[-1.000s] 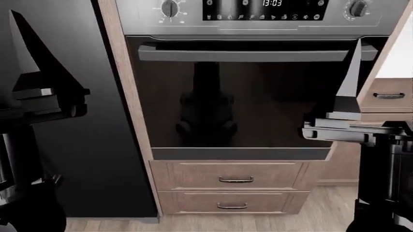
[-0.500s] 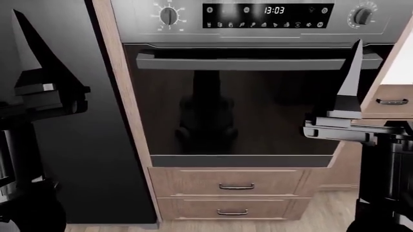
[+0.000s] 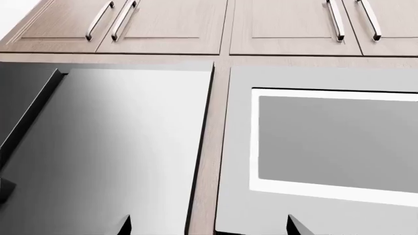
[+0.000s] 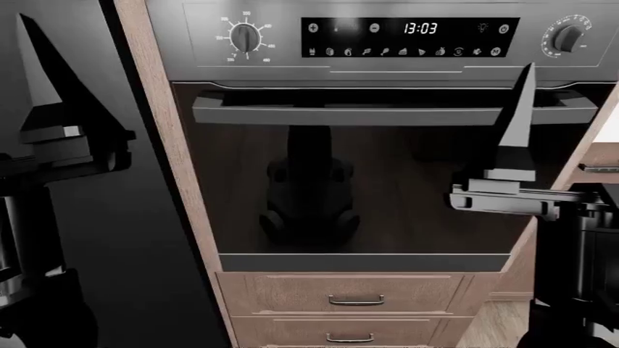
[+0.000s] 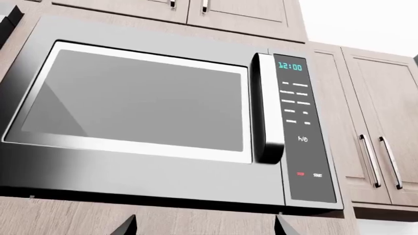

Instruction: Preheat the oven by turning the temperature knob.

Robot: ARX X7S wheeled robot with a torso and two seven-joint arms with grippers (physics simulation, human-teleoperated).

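Steel oven (image 4: 367, 65) sits lower in view now.

Even, shadowless simulator light, sharp throughout; the oven (image 4: 367, 145) door's dark glass mirrors the robot dimly.

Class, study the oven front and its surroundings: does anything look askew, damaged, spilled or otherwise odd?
Nothing stands out. The oven door is shut, its handle level, the display lit, both knobs in place, and the drawers below are closed.
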